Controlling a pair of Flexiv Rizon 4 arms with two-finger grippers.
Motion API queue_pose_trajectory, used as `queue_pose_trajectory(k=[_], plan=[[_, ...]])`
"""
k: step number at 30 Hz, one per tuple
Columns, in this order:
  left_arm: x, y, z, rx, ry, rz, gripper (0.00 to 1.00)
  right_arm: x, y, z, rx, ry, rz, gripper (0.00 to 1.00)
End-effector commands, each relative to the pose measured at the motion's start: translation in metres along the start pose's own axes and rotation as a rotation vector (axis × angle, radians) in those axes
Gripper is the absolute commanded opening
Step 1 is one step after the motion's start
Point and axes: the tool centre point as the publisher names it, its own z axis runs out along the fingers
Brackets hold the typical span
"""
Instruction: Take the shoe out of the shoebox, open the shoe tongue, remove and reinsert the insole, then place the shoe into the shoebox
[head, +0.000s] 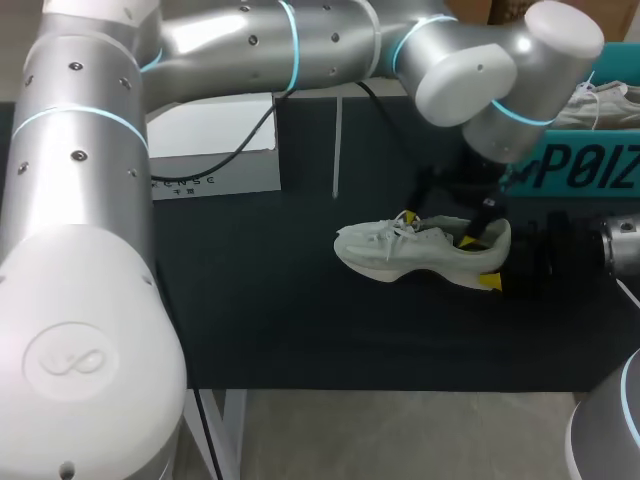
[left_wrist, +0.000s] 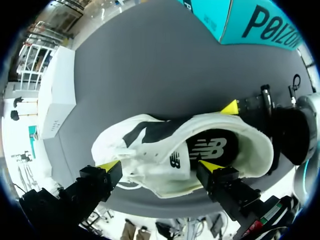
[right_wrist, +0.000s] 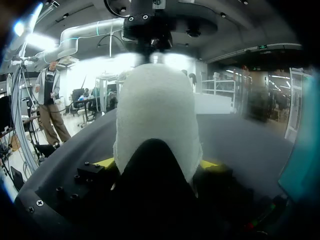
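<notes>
A pale mint-white shoe (head: 420, 250) lies on its sole on the black table, toe to the left. My left gripper (head: 436, 228) comes down onto it from above. In the left wrist view it (left_wrist: 160, 167) is open, one yellow tip beside the laces, the other inside the shoe's opening over the dark insole (left_wrist: 212, 147). My right gripper (head: 490, 248) comes in from the right, shut on the shoe's heel (right_wrist: 157, 115); one of its fingertips (left_wrist: 230, 106) shows at the heel's far side. The teal shoebox (head: 590, 165) stands at the back right.
A white box (head: 215, 150) sits at the back left of the table. A second pale shoe (head: 600, 100) lies inside the open teal shoebox. Bare black tabletop (head: 280, 320) stretches in front of and to the left of the shoe.
</notes>
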Motion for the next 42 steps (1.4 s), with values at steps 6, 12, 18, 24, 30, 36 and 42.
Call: queue_pose_trajectory(k=[6,12,18,24,30,36,42], plan=[[-0.009,0.009,0.003,-0.014,-0.016,-0.013,0.0,0.001,-0.002,0.003,0.003,-0.001,0.0,0.0],[-0.011,0.01,0.002,-0.006,-0.029,-0.008,0.0,0.001,-0.002,0.003,0.003,-0.001,0.0,0.0],[-0.022,0.006,-0.008,0.021,-0.05,-0.009,0.0,0.001,-0.002,0.003,0.003,-0.001,0.0,0.0],[-0.038,0.002,-0.023,0.057,-0.066,-0.033,0.0,0.001,-0.002,0.003,0.003,-0.001,0.0,0.0],[-0.058,0.005,-0.035,0.07,-0.048,-0.069,0.0,0.001,-0.002,0.003,0.003,-0.001,0.0,0.0],[-0.087,0.015,-0.033,0.051,-0.018,-0.131,0.0,0.001,-0.002,0.003,0.003,-0.001,0.0,0.0],[-0.093,0.018,-0.016,-0.052,0.072,-0.135,1.0,0.001,-0.002,0.003,0.003,-0.001,0.0,0.0]])
